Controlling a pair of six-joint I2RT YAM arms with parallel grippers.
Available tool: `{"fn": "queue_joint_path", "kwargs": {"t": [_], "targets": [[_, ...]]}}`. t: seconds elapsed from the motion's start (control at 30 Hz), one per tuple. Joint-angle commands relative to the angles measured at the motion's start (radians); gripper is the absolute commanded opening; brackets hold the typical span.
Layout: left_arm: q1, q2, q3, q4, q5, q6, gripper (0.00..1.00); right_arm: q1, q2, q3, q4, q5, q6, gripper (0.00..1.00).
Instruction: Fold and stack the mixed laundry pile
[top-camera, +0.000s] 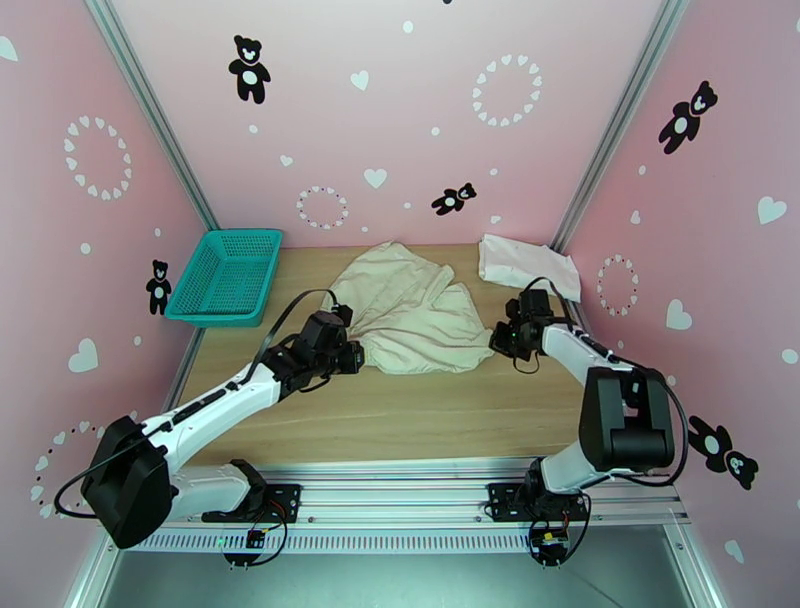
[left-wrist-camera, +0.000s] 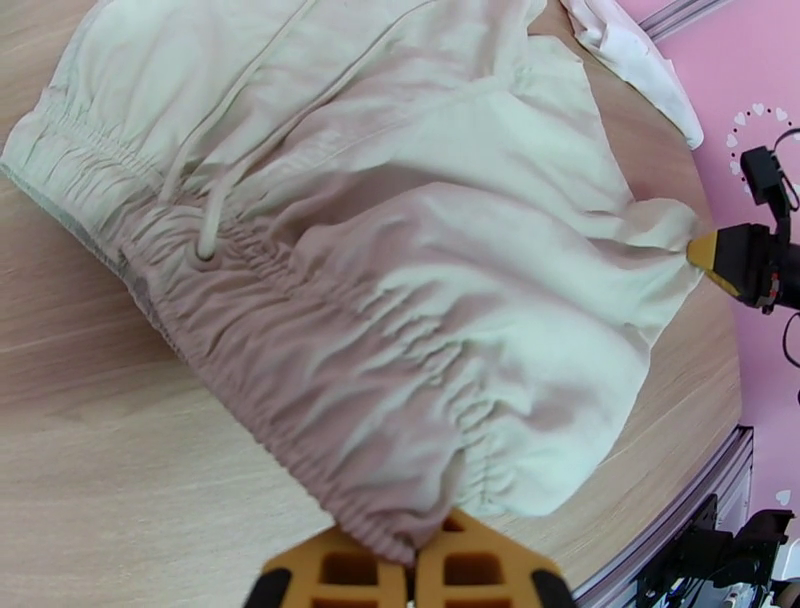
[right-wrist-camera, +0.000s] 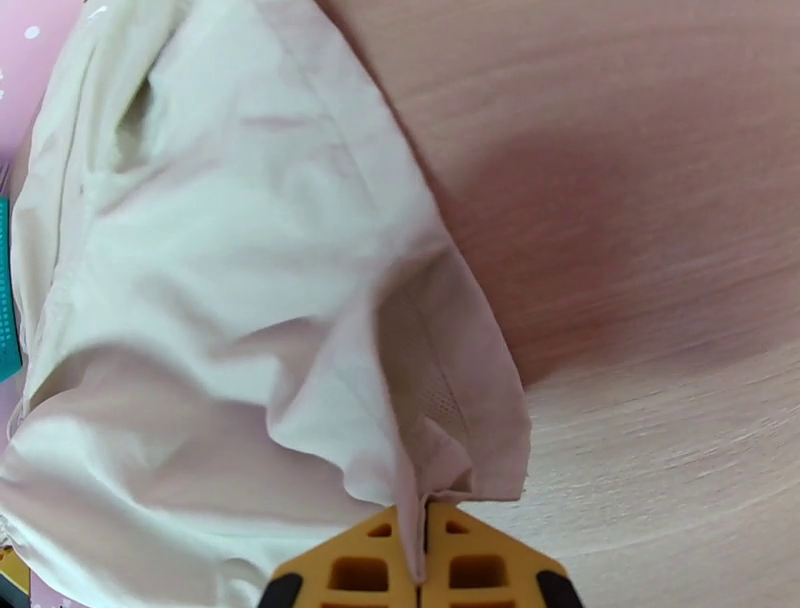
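Observation:
The cream-beige garment (top-camera: 415, 310) lies crumpled in the middle of the table, its gathered elastic waistband (left-wrist-camera: 260, 330) toward the left arm. My left gripper (top-camera: 350, 357) is shut on the waistband's corner; in the left wrist view the yellow fingertips (left-wrist-camera: 415, 570) pinch that edge. My right gripper (top-camera: 497, 340) is shut on the garment's right hem corner (right-wrist-camera: 470, 470), with cloth caught between the closed pads (right-wrist-camera: 420, 570). The garment (right-wrist-camera: 230, 300) is slack between both grippers. The white T-shirt (top-camera: 528, 265) lies folded at the back right corner, apart from both grippers.
A teal mesh basket (top-camera: 226, 277) stands at the back left of the wooden table (top-camera: 420, 420). Pink walls and aluminium posts enclose the table on three sides. Bare wood runs along the front, in front of the garment.

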Motion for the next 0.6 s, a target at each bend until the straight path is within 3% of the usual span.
{"fn": "queue_joint_path", "kwargs": {"t": [0.0, 0.17, 0.33, 0.4, 0.47, 0.5, 0.57], "targets": [[0.008, -0.038, -0.008, -0.019, -0.012, 0.023, 0.0, 0.057, -0.114, 0.134, -0.247, 0.128, -0.041, 0.0], [0.012, -0.081, -0.015, -0.03, -0.02, 0.019, 0.0, 0.101, -0.232, 0.238, -0.433, 0.219, -0.044, 0.0], [0.023, -0.107, -0.021, -0.052, -0.015, 0.038, 0.0, 0.105, -0.255, 0.272, -0.463, 0.219, -0.041, 0.0], [0.025, -0.106, -0.023, -0.059, -0.017, 0.042, 0.0, 0.103, -0.205, 0.303, -0.461, 0.22, -0.051, 0.11], [0.027, -0.108, -0.023, -0.06, -0.001, 0.038, 0.0, 0.099, -0.14, 0.328, -0.436, 0.235, -0.06, 0.32], [0.027, -0.11, -0.023, -0.058, 0.02, 0.032, 0.07, 0.09, -0.101, 0.338, -0.422, 0.235, -0.06, 0.41], [0.024, -0.117, -0.068, -0.06, 0.069, 0.023, 0.21, 0.071, -0.037, 0.365, -0.431, 0.223, -0.061, 0.46]]}}
